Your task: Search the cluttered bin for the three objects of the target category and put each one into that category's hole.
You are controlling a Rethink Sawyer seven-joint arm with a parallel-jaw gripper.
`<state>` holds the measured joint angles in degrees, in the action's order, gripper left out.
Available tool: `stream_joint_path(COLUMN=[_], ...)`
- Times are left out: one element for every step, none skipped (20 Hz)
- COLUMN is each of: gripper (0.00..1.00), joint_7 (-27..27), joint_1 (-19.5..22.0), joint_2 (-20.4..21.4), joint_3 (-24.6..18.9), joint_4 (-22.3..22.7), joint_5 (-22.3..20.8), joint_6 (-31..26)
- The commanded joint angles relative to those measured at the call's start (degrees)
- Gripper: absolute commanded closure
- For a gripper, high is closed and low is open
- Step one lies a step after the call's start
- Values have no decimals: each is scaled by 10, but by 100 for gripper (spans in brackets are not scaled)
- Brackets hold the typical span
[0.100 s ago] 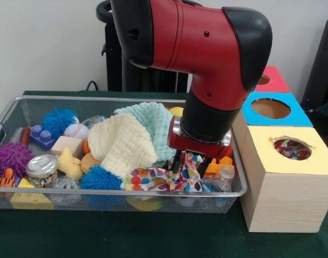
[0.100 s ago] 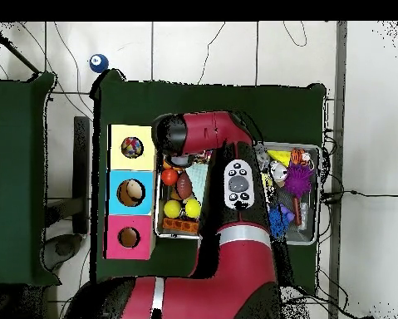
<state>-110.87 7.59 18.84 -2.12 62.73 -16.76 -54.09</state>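
Observation:
My gripper (image 1: 191, 164) reaches down into the right end of the wire bin (image 1: 99, 98). Its dark fingers (image 1: 178, 161) are pinched on a bunched-up fold of a polka-dot cloth (image 1: 153, 178) lying along the bin's front. A cream knitted cloth (image 1: 121, 142) and a mint knitted cloth (image 1: 153, 121) are heaped in the bin's middle, just left of the gripper. The yellow-topped wooden box (image 1: 282, 172) beside the bin has a round hole (image 1: 291, 149) with colourful fabric showing inside. In the overhead view the arm (image 2: 185, 133) covers the gripper.
Blue-topped (image 1: 271, 108) and red-topped (image 1: 271, 79) boxes stand behind the yellow one. The bin also holds a baseball (image 1: 76, 130), spiky balls (image 1: 59, 121), a purple spiky ball (image 1: 12, 157), a jar (image 1: 42, 165) and an orange brick (image 1: 218, 166).

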Motion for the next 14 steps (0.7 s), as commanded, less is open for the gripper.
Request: stream_joint_path(gripper=[100,100,100,100,100,100,100,100,100,100,100,100,100,100], joint_7=[14,12,11,12,12,12,15,17,20,26,31,35,39,41], joint_1=[-8,-9,-10,-11,-12,-13,-13,-13,-13,-11,-8,-7,-7,-6], joint_2=[-31,-32,-32,-31,-28,-26,-23,-23,-23,-27,-32,-33,-35,-36], joint_3=[2,3,3,3,1,0,-4,-6,-8,-13,-18,-21,-24,-28], joint_4=[48,44,41,35,29,26,16,5,-5,-23,-39,-55,-70,-85], joint_5=[-40,-38,-35,-31,-26,-23,-17,-13,-11,-8,-5,-3,0,1], joint_6=[-20,-27,-34,-44,-55,-60,-76,-91,-100,-115,-129,-143,-158,-173])
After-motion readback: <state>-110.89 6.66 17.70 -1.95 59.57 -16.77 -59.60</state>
